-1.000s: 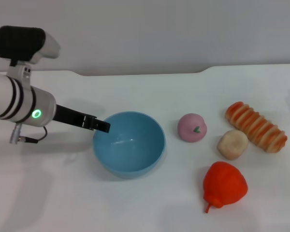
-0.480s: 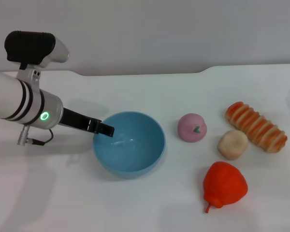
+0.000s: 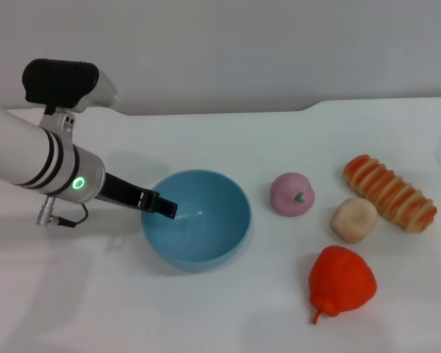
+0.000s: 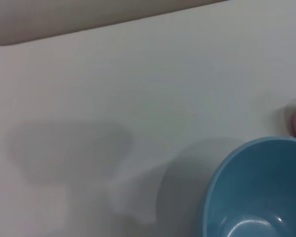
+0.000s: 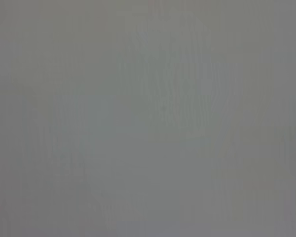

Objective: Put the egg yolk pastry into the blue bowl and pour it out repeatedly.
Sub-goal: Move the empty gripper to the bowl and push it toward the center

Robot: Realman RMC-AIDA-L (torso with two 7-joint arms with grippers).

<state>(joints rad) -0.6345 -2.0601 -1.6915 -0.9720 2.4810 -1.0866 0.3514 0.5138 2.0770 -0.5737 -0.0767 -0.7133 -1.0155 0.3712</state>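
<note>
the egg yolk pastry (image 3: 353, 219) lies on the white table (image 3: 228, 316), at about 3 o'clock from the blue bowl (image 3: 196, 218), well apart from it. it sits just beside the striped bread roll (image 3: 389, 193), with the pink ball (image 3: 292, 194) at its 9 o'clock and the red fruit (image 3: 341, 282) at its 6 o'clock. the left gripper (image 3: 162, 207) reaches in from 9 o'clock, its dark tip over the bowl's near-left rim; whether its fingers are open or closed i cannot tell. the bowl holds nothing. the right arm is out of sight.
</note>
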